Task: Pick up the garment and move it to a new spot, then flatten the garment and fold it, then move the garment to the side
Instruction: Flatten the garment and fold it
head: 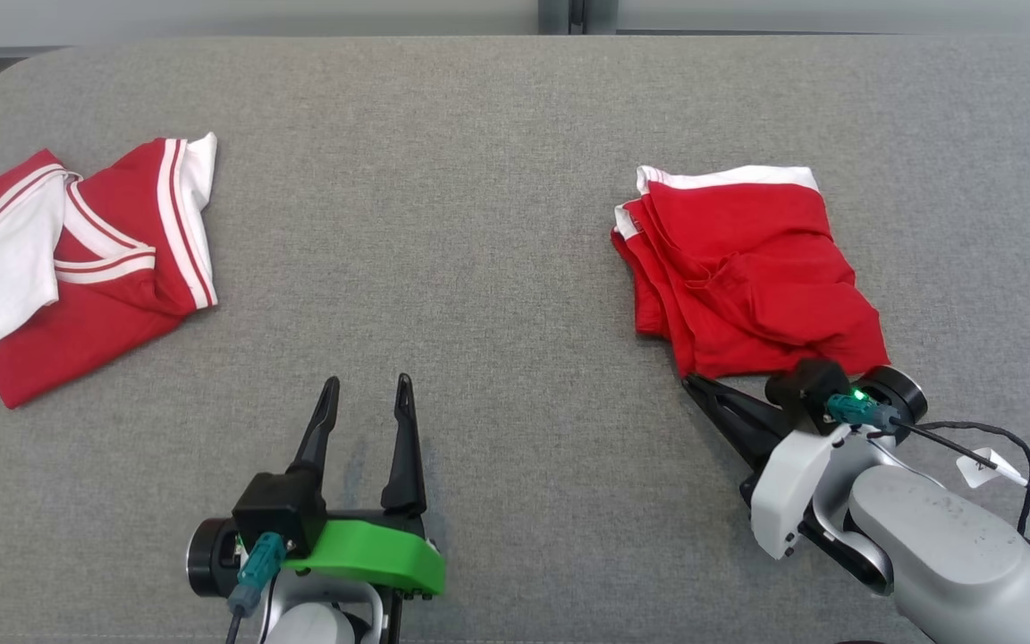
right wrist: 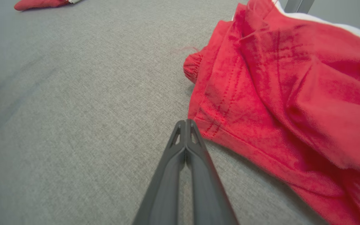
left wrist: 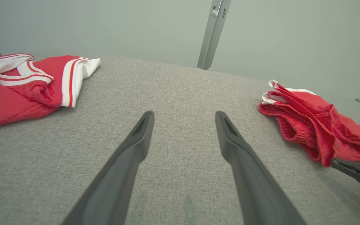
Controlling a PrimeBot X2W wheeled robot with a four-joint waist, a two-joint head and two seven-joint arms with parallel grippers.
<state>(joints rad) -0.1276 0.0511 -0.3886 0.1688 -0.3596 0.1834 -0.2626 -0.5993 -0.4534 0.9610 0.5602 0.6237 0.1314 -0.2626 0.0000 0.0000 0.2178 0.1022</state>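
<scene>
Right gripper point(head: 689, 383), clenched empty, noses the near corner of the folded red shorts point(head: 747, 268) at two o'clock on the grey table point(head: 497, 179), left gripper point(head: 367, 380) splayed idle at six; folding looks done, the sideways move possibly unfinished.

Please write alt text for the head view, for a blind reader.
A folded red garment lies right on a grey fabric surface, the shut right gripper beside its near corner. The open left gripper sits low centre; a second red-and-white garment lies far left.
</scene>
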